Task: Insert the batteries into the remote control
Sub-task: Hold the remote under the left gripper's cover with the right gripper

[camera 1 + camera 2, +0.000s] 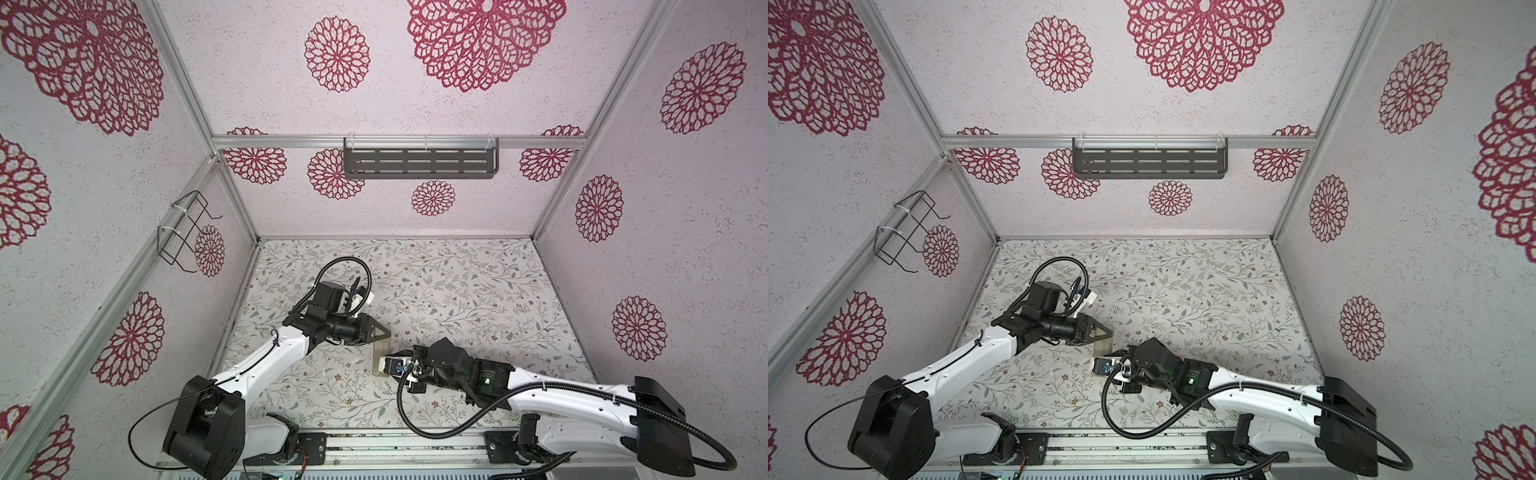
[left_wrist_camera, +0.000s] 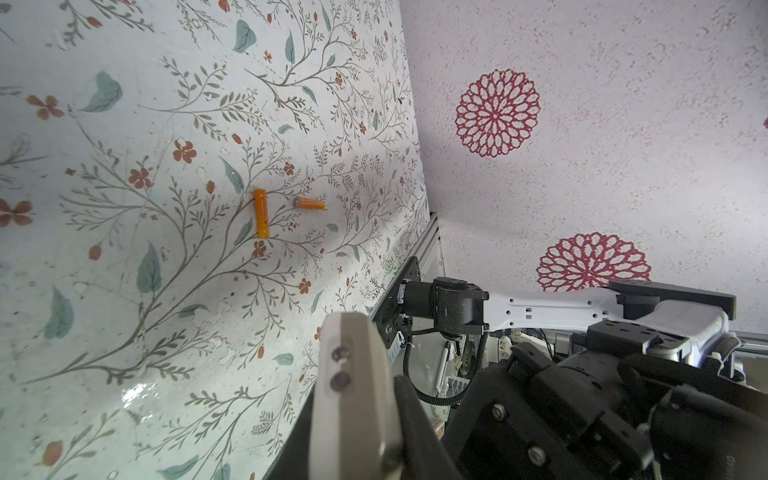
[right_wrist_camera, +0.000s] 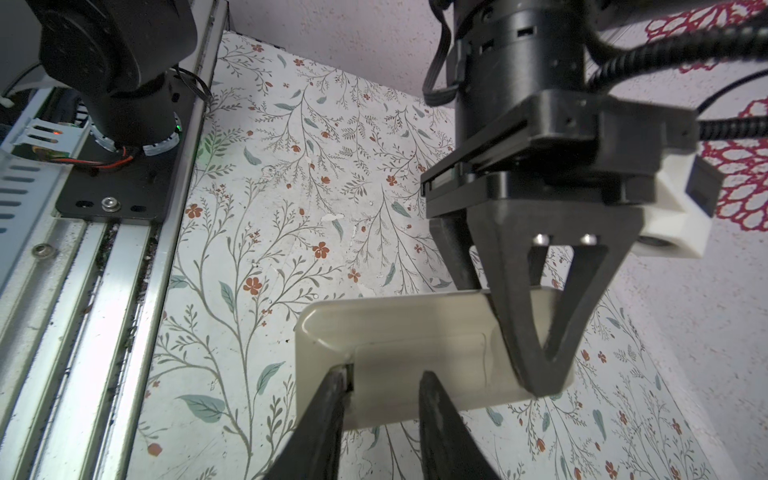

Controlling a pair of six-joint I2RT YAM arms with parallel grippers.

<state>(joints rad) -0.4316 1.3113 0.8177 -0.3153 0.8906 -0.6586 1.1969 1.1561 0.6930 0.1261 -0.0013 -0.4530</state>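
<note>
Writing: faint small print on one of the batteries (image 2: 261,213) and pale lettering on a black housing at the frame edge in the left wrist view, both too small to read.
Batteries: two orange cells lying on the table (image 1: 478,291), near each other but apart, roughly at a right angle. Shown only in the left wrist view.
Remote control (image 1: 381,353): a little toward 8 o'clock from the table's middle in both top views (image 1: 1104,344), long axis running 12 to 6. Appears clear of the table.
Right wrist view only: plain beige back of the remote control (image 3: 415,332), with the faint outline of a rectangular cover panel.
Left wrist view only: pale narrow end of the remote control (image 2: 353,415), bearing two small dark round spots.
Left claw (image 1: 384,333): clamped tight on the 12 o'clock end of the remote control, one black triangular finger across the back, the other behind.
Right claw (image 3: 386,374): narrow gap, nothing gripped. Fingertips (image 3: 340,386) at the remote control's back, one right at the panel's corner seam.
Left arm (image 1: 266,353): reaching from 7 o'clock, wrist level, claw pointing to 3 o'clock.
Right arm (image 1: 561,395): reaching from 5 o'clock, forearm low, pointing to 9 o'clock, wrist camera on top hiding the claw in both top views.
</note>
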